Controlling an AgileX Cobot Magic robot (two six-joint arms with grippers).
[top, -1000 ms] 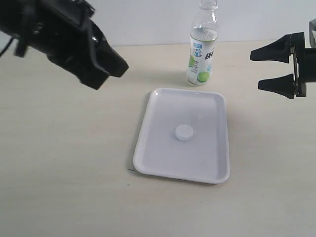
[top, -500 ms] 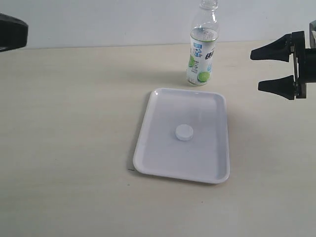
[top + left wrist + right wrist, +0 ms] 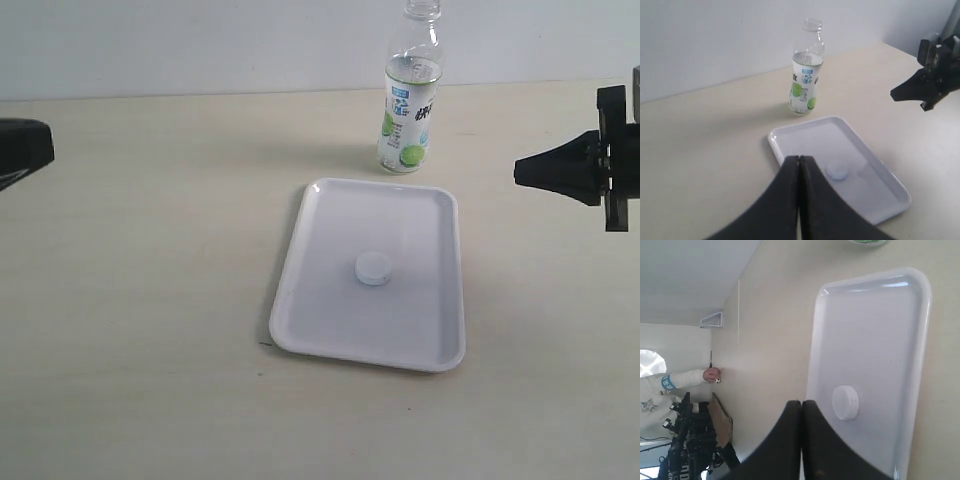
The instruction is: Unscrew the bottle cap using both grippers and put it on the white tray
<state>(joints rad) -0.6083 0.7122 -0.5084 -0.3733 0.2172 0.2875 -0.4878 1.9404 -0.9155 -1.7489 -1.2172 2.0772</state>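
The bottle cap lies near the middle of the white tray, also seen as the cap on the tray and the cap on the tray. The bottle stands uncapped and upright just behind the tray, shown too as the bottle. My left gripper is shut and empty, pulled back to the far left edge. My right gripper is at the right edge, shut with nothing held; its tips touch.
The pale table stretches around the tray, with a white wall behind. In the right wrist view a person's arm and dark equipment show beyond the table's far edge.
The left arm has withdrawn from over the table to the far left edge. The right gripper has closed from open to shut. Cap, tray and bottle stay put.
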